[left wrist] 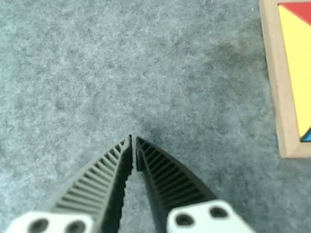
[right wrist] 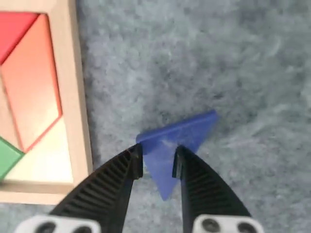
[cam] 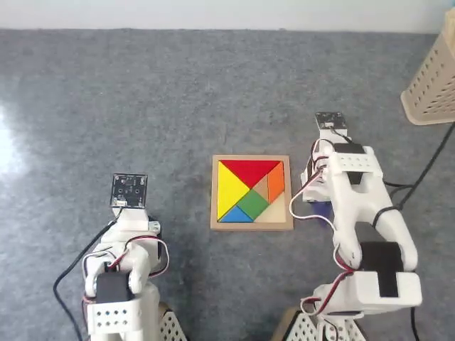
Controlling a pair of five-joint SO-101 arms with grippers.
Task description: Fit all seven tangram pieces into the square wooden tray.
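- Tray (cam: 252,160), square, wooden, flat on the grey carpet (cam: 142,92) between the two arms.
- Contents of the tray, six pieces lying flat:
  - red triangle (cam: 250,170), large, along the far edge;
  - yellow triangle (cam: 230,192), large, along the edge on the left arm's side;
  - green square (cam: 252,204), near the middle;
  - light blue triangle (cam: 237,216), small, at the near edge, touching the yellow and the green;
  - tan triangle (cam: 261,188), small, between the red and the green;
  - orange parallelogram (cam: 276,182), against the edge on the right arm's side.
- Bare tray floor (right wrist: 44,160), pale wood, in the near corner on the right arm's side, bordered by the green square and the orange parallelogram.
- Dark blue triangle (right wrist: 177,138), outside the tray, over the carpet just beside the rim on the right arm's side. Whether it rests on the carpet or is lifted cannot be told.
- Right gripper (right wrist: 158,149), partly closed, one finger (right wrist: 127,167) on each side of the dark blue triangle's narrow corner.
- Left gripper (left wrist: 134,141), closed tip to tip, nothing in it, over bare carpet, apart from the tray's rim.
- Left arm (cam: 122,263), drawn back near its base.
- Right arm (cam: 359,202), stretched alongside the tray.
- Basket (cam: 432,79), beige, perforated, at the far corner of the table on the right arm's side.
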